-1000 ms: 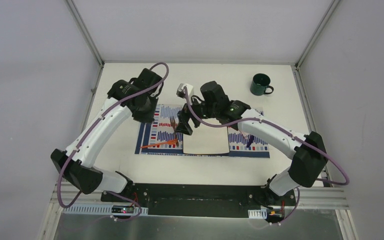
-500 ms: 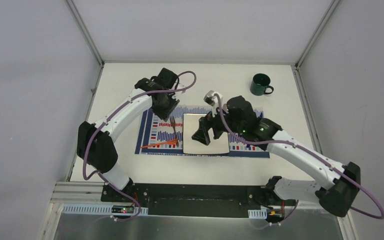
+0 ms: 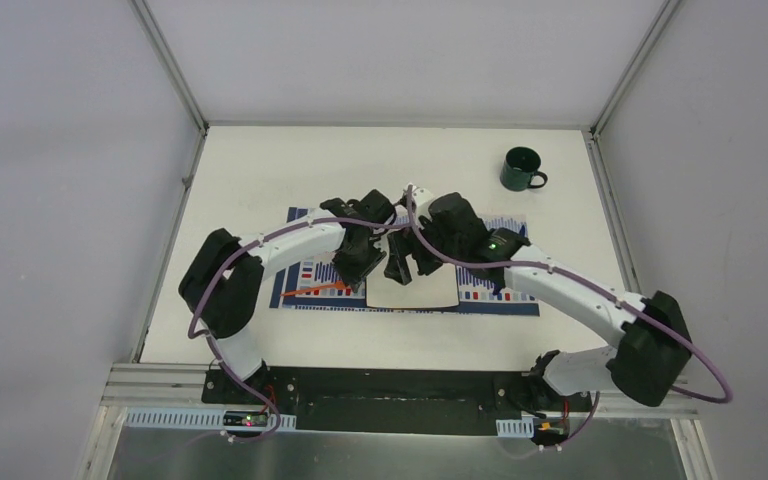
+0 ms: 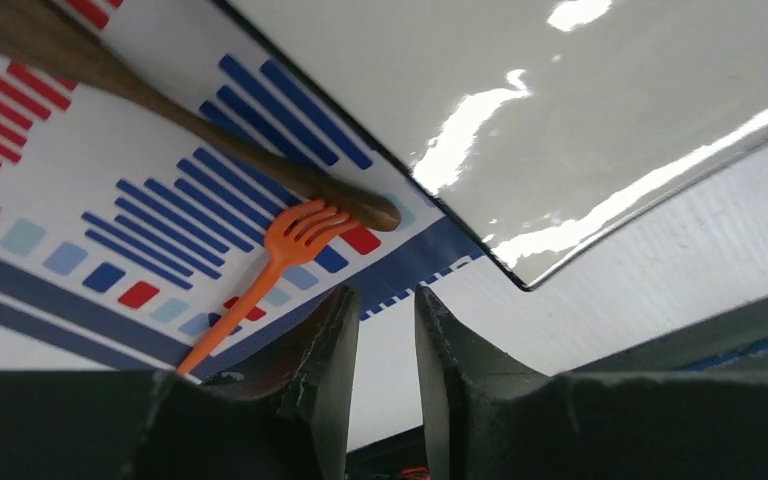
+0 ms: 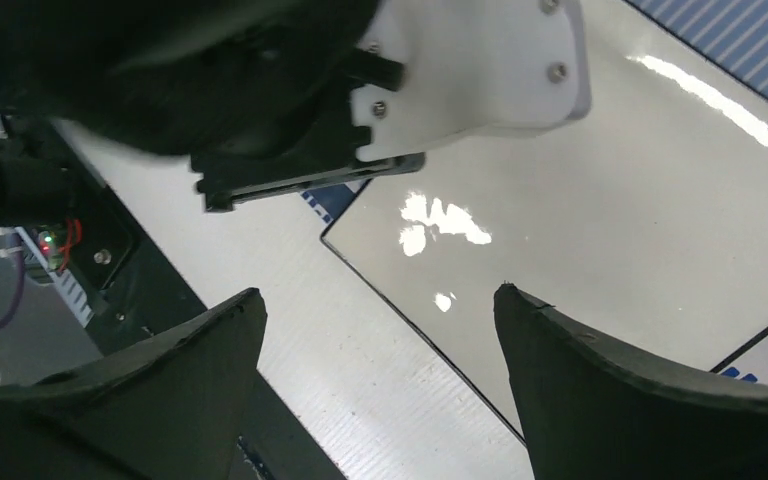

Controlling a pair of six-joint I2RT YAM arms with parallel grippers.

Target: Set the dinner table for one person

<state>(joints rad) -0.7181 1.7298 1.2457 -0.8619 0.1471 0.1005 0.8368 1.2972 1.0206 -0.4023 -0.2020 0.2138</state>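
The white dinner table (image 3: 260, 170) holds a blue-, red- and white-striped placemat (image 3: 305, 280) with a square white plate (image 3: 420, 290) on it. An orange fork (image 3: 320, 288) lies on the mat left of the plate. In the left wrist view the orange fork (image 4: 270, 265) touches the end of a brown wooden utensil (image 4: 160, 110) beside the plate (image 4: 560, 120). My left gripper (image 3: 353, 268) (image 4: 380, 292) hovers there, jaws narrowly apart and empty. My right gripper (image 3: 400, 270) (image 5: 378, 292) is wide open and empty over the plate's near left corner (image 5: 580, 220).
A dark green mug (image 3: 520, 168) stands at the table's far right. A dark purple utensil (image 3: 500, 283) lies on the mat right of the plate. The two wrists are close together; the left wrist (image 5: 440, 70) fills the top of the right wrist view.
My left gripper came from the mat's far left edge toward me and right, to the plate's left edge. My right gripper shifted over the plate and now sits beside the left one.
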